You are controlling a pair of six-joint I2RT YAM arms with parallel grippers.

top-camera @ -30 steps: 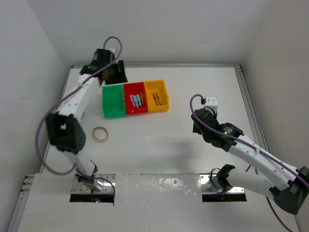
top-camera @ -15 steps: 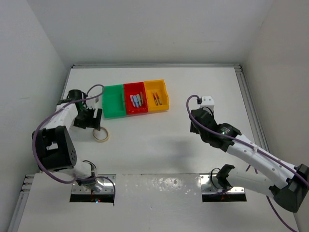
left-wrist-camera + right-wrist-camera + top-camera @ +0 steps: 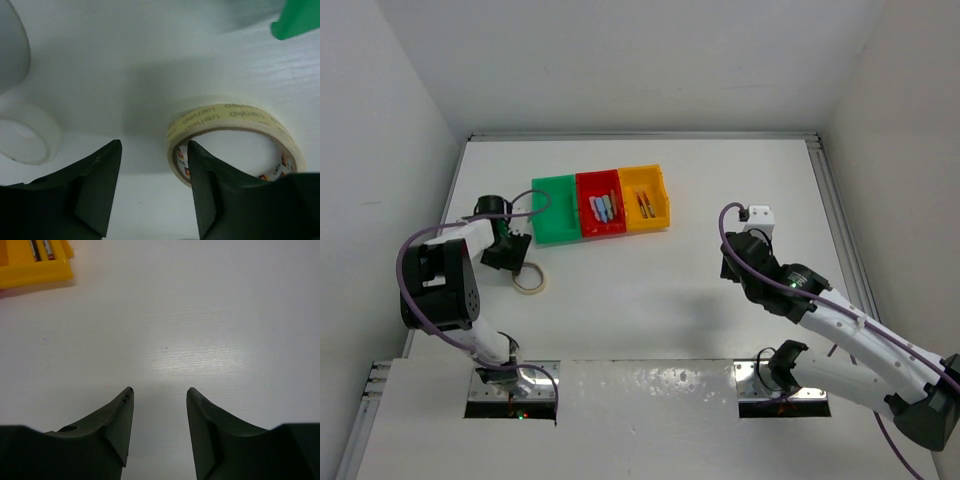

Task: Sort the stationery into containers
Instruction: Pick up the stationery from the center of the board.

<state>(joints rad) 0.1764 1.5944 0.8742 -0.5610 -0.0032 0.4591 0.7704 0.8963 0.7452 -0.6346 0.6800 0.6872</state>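
Observation:
A cream tape roll ring (image 3: pixel 528 279) lies flat on the table, left of and nearer than the bins. My left gripper (image 3: pixel 511 262) is low at its upper-left edge. In the left wrist view the left gripper (image 3: pixel 155 150) is open; its right finger (image 3: pixel 215 190) overlaps the left inner edge of the tape roll (image 3: pixel 235 115), and the left finger is outside it. The green bin (image 3: pixel 554 210) is empty. The red bin (image 3: pixel 588 210) holds stubby sticks (image 3: pixel 604 208). The yellow-orange bin (image 3: pixel 660 200) holds thin pens (image 3: pixel 644 204). My right gripper (image 3: pixel 730 258) is open and empty above bare table, as the right wrist view (image 3: pixel 159 392) shows.
A corner of the green bin (image 3: pixel 300 20) shows at the top right of the left wrist view, and a white round part (image 3: pixel 25 132) at its left. A corner of the yellow-orange bin (image 3: pixel 30 275) shows in the right wrist view. The walls stand close behind and to the left.
My left arm has swung from behind the green bin down and towards me to the tape roll. My right arm has stayed in place.

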